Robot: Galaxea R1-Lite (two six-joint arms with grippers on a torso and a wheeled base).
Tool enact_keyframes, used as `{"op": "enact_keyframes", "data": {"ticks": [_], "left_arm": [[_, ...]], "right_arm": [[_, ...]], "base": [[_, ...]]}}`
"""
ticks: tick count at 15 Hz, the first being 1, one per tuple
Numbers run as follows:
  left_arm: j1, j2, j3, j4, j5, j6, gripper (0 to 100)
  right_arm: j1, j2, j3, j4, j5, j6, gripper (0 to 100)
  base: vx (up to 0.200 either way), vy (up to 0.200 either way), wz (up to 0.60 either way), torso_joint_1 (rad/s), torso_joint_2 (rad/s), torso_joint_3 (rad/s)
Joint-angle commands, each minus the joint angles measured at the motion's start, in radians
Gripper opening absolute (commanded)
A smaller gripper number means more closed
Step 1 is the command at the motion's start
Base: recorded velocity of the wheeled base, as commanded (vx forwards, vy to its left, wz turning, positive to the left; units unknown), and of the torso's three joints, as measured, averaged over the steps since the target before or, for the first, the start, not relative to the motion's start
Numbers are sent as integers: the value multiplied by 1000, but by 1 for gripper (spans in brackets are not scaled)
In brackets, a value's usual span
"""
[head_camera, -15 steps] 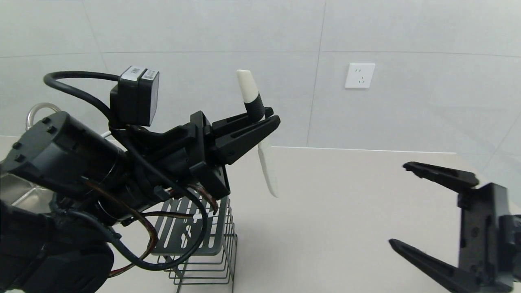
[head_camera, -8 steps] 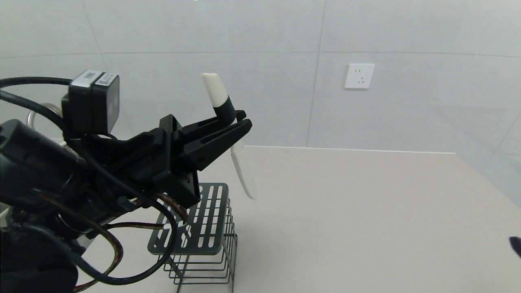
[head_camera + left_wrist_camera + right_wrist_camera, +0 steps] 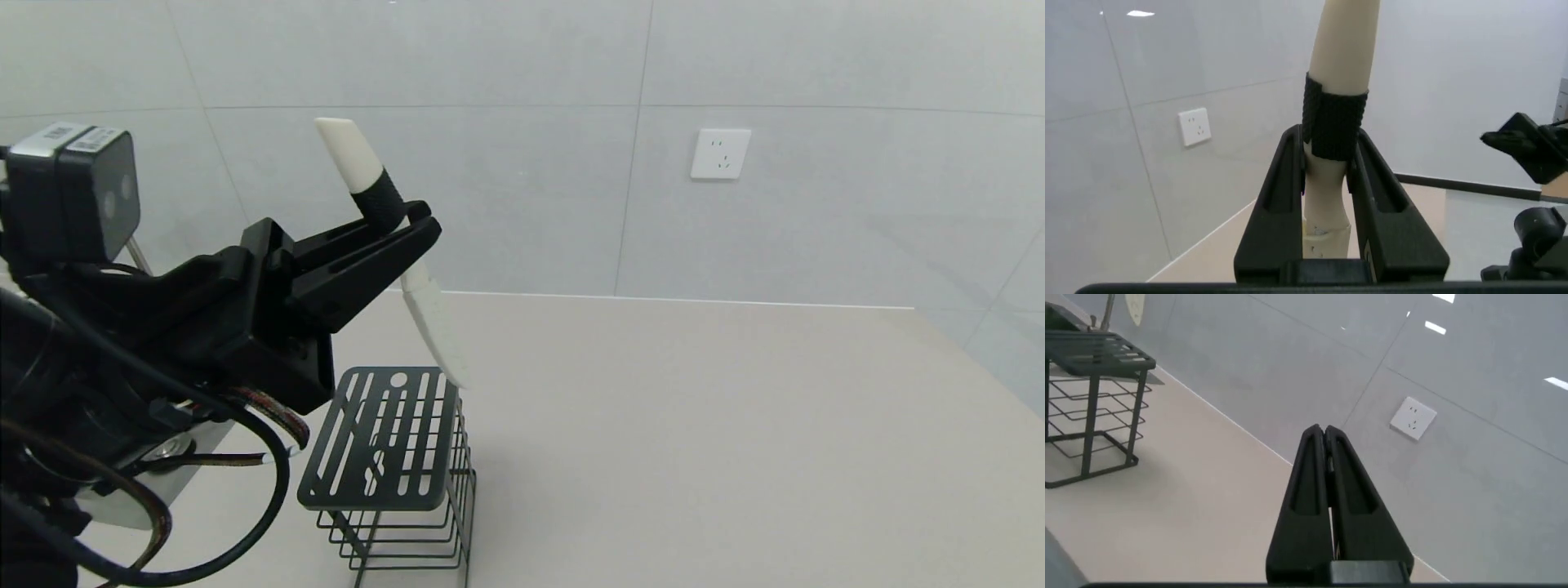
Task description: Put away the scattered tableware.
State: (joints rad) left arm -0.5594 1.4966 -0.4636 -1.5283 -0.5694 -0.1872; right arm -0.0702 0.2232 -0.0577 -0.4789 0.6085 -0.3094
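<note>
**Left gripper holds the knife over the rack, right gripper shut on nothing**

The pale table [image 3: 694, 425] runs across my head view to a grey tiled wall. On the robot's left side of the table stands a black wire rack [image 3: 384, 437] with a flat slotted top plate over stacked wire hoops. The right wrist view shows the same rack [image 3: 1094, 355] off to the side, well apart from that arm.

The left gripper [image 3: 420, 222] sits up above the rack, pointing away from the robot, and its fingers are clamped on the knife [image 3: 433, 322]. In the left wrist view [image 3: 1327, 139] the two fingers press either side of the black ribbed band on the handle.

The right gripper [image 3: 1324, 434] hangs over bare table with its fingers pressed together and nothing between them.

The knife is white and held tilted. Its handle end rises up and toward the robot's left, and the blade slants down to the far right corner of the rack's top plate. I cannot tell whether the tip touches the plate.

A white wall socket [image 3: 720, 153] sits on the wall behind, to the right of the knife.
</note>
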Motion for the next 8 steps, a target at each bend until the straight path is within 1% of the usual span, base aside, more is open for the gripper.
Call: {"op": "enact_keyframes", "data": {"ticks": [1, 2, 3, 4, 5, 6, 7, 8], "left_arm": [[1, -44, 23, 4, 11, 0, 0], [4, -45, 33, 4, 13, 0, 0], [19, -52, 49, 4, 11, 2, 0], [22, -52, 56, 4, 11, 3, 0], [35, -49, 71, 4, 11, 20, 0], [44, -45, 86, 4, 11, 35, 0], [44, -42, 92, 10, 11, 48, 0], [44, -42, 92, 10, 11, 48, 0]], "right_arm": [[-16, -127, 58, 43, 0, 4, 0], [-16, -127, 58, 75, -1, 6, 0], [-16, -127, 58, 125, -18, 10, 0], [-16, -127, 58, 158, -50, 10, 0], [-16, -127, 58, 240, -131, 13, 0], [-16, -127, 58, 321, -156, 7, 0], [-16, -127, 58, 390, -158, 3, 0], [-16, -127, 58, 390, -158, 3, 0]], "base": [[0, 0, 0, 0, 0, 0], [0, 0, 0, 0, 0, 0], [0, 0, 0, 0, 0, 0], [0, 0, 0, 0, 0, 0], [0, 0, 0, 0, 0, 0], [0, 0, 0, 0, 0, 0], [0, 0, 0, 0, 0, 0], [0, 0, 0, 0, 0, 0]]}}
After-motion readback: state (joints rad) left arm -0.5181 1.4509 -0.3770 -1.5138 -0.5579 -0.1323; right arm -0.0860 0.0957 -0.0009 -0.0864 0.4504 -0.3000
